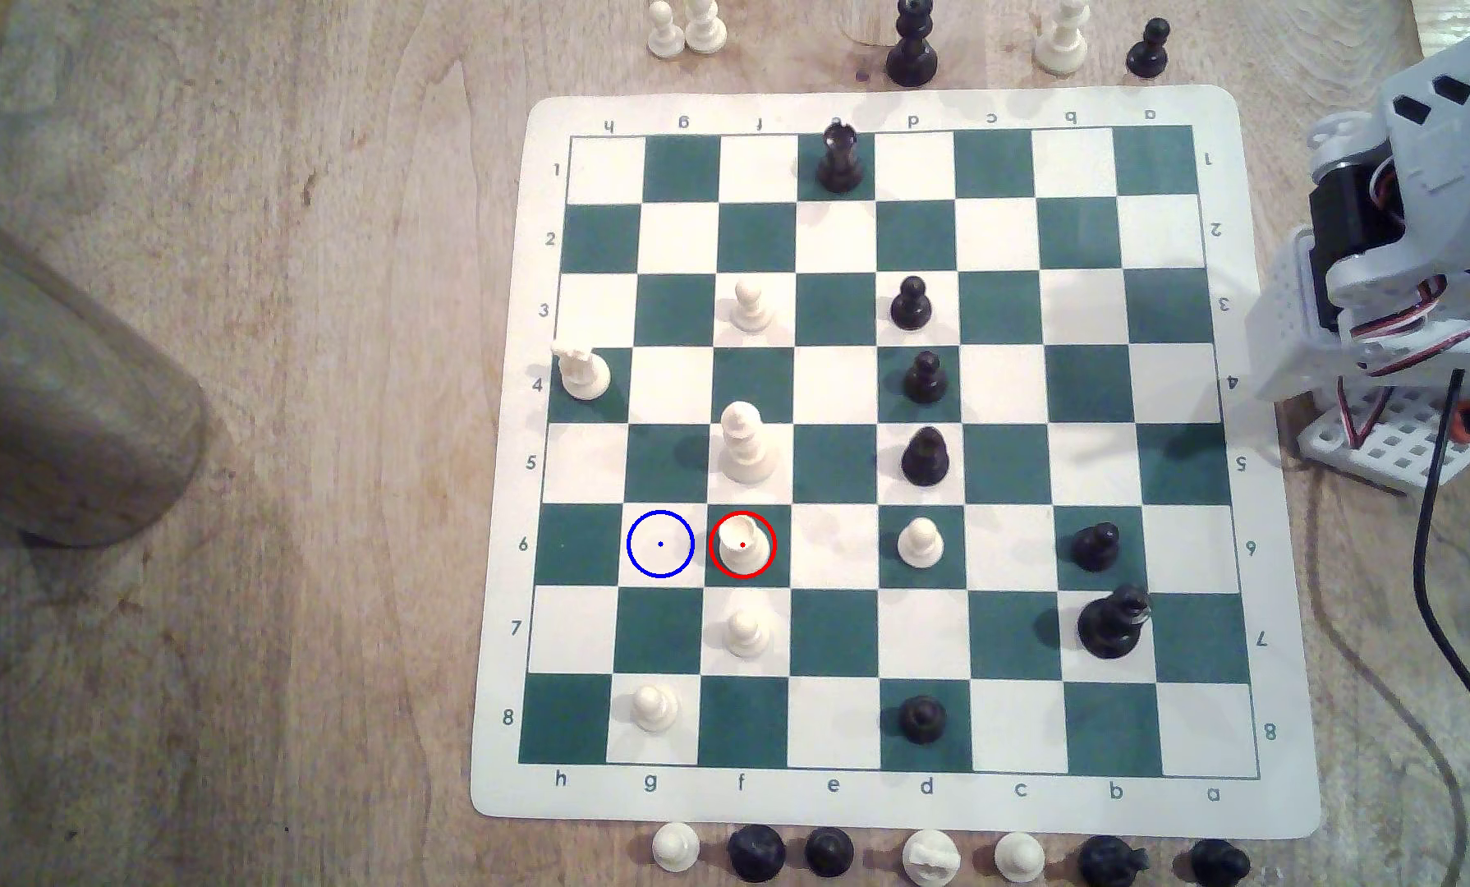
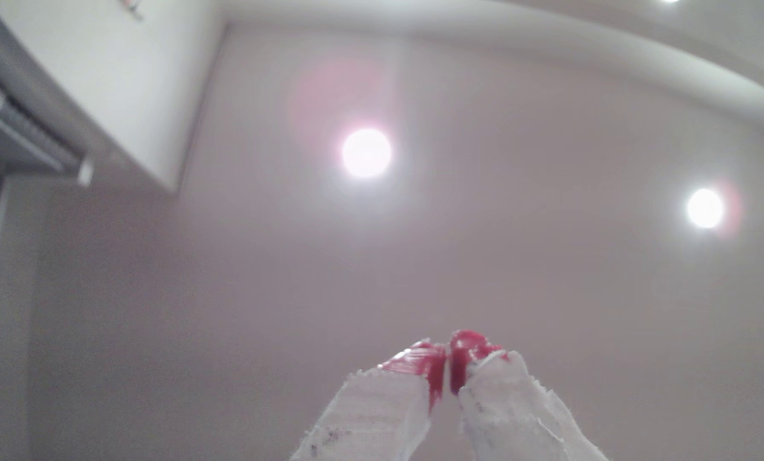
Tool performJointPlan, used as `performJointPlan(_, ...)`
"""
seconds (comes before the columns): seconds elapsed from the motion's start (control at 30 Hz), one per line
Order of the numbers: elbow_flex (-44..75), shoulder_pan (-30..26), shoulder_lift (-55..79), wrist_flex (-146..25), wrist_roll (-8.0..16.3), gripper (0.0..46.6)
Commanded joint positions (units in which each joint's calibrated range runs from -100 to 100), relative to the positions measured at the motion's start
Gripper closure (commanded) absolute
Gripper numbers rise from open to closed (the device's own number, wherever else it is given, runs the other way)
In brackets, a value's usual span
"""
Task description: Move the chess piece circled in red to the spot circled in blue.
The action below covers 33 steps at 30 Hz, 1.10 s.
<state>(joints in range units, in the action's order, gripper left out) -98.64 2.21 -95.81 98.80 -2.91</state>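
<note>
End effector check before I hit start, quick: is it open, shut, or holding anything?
End effector: closed, red-tipped fingers pressed together with nothing between them, pointing at the ceiling.

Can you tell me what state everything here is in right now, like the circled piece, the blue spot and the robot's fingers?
Circled white piece: upright on its green square, untouched.
Blue-circled spot: free, nothing on it.
Tall white piece: upright, one square from the circled piece.
White pawn: upright, on the circled piece's other side.
Fingers: red tips closed together, holding nothing, pointing at the ceiling.
Robot arm: folded up beside the board.
</note>
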Motion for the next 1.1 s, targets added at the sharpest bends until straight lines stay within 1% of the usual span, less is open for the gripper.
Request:
performJointPlan(0.0, -1.4, -1.6, 0.0, -0.9, -0.2, 46.4)
performJointPlan(0.17, 2.2, -4.6, 0.1, -17.4, -0.2, 46.4)
performJointPlan(0.2, 4.4, -5.3, 0.1, -24.0, -0.2, 46.4)
performJointPlan(0.3, 7.7, -6.0, 0.1, -34.1, -0.2, 46.4)
performJointPlan(0.4, 13.5, -6.9, 0.1, -48.4, 0.0, 46.4)
performJointPlan(0.47, 15.4, -7.2, 0.1, -51.8, 0.0, 46.4)
performJointPlan(0.5, 18.0, -7.5, 0.1, -57.0, 0.0, 46.4)
performJointPlan(0.6, 22.9, -7.6, 0.1, -67.8, 0.0, 46.4)
performJointPlan(0.63, 26.1, -7.6, 0.1, -75.1, 0.0, 46.4)
performJointPlan(0.77, 30.7, -7.1, 0.1, -87.3, 0.1, 46.4)
performJointPlan(0.83, 34.5, -6.7, 0.1, -100.0, 0.2, 46.4)
performJointPlan(0.93, 37.5, -6.7, 0.1, -115.6, 0.2, 46.4)
performJointPlan(1.07, 38.5, -7.4, 0.1, -127.8, 0.3, 46.4)
